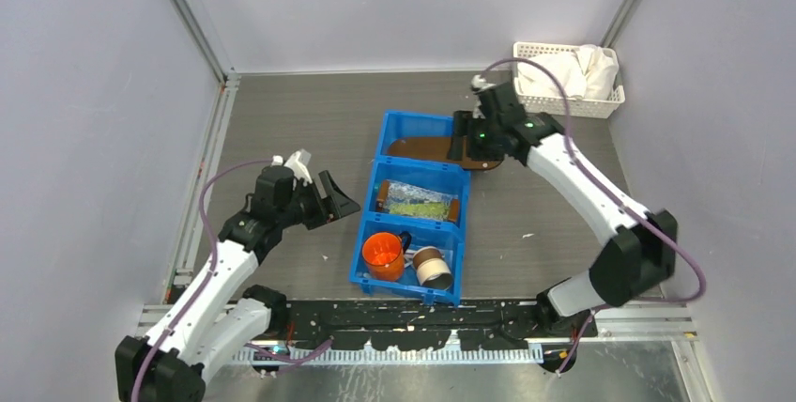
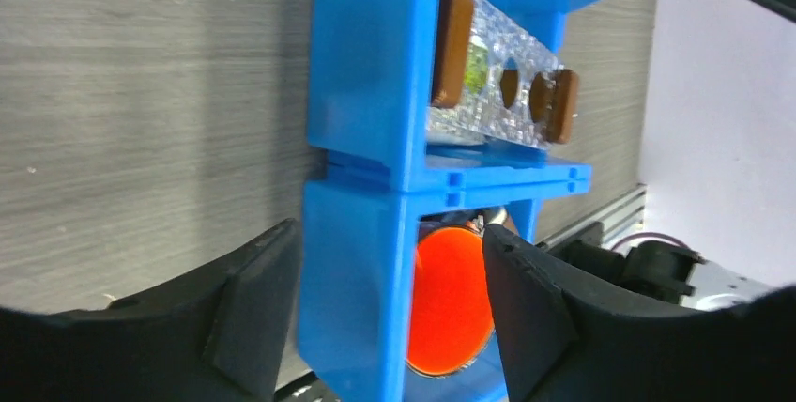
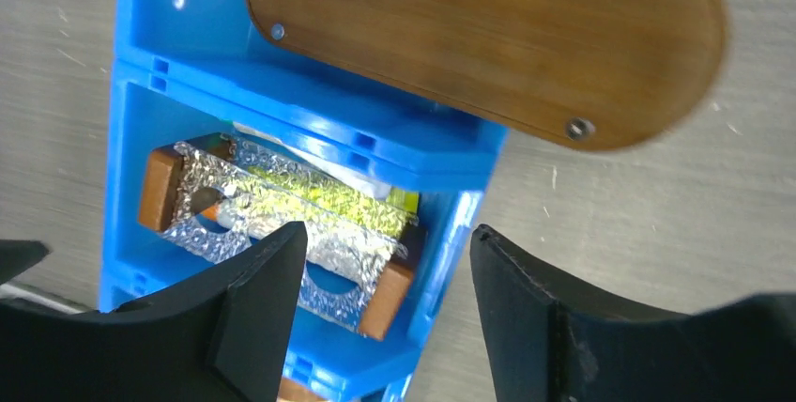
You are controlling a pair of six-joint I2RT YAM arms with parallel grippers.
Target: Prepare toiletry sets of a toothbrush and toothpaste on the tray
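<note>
The dark-brown oval tray (image 1: 422,149) rests tilted on the far compartment of the blue bin (image 1: 399,127), its right end sticking out over the table. It fills the top of the right wrist view (image 3: 488,36). My right gripper (image 1: 463,137) hovers over the tray's right end, open and empty (image 3: 387,233). A yellow-green toothpaste tube (image 3: 329,191) lies in a glittery holder (image 1: 418,200) in the middle compartment. The other tubes and the toothbrushes do not show. My left gripper (image 1: 340,202) is open and empty, just left of the bin, facing its side wall (image 2: 390,233).
The near compartment holds an orange cup (image 1: 382,254), also in the left wrist view (image 2: 451,299), and a brown roll (image 1: 432,267). A white lattice basket (image 1: 563,78) with white cloth stands at the back right. Walls close in the table on three sides.
</note>
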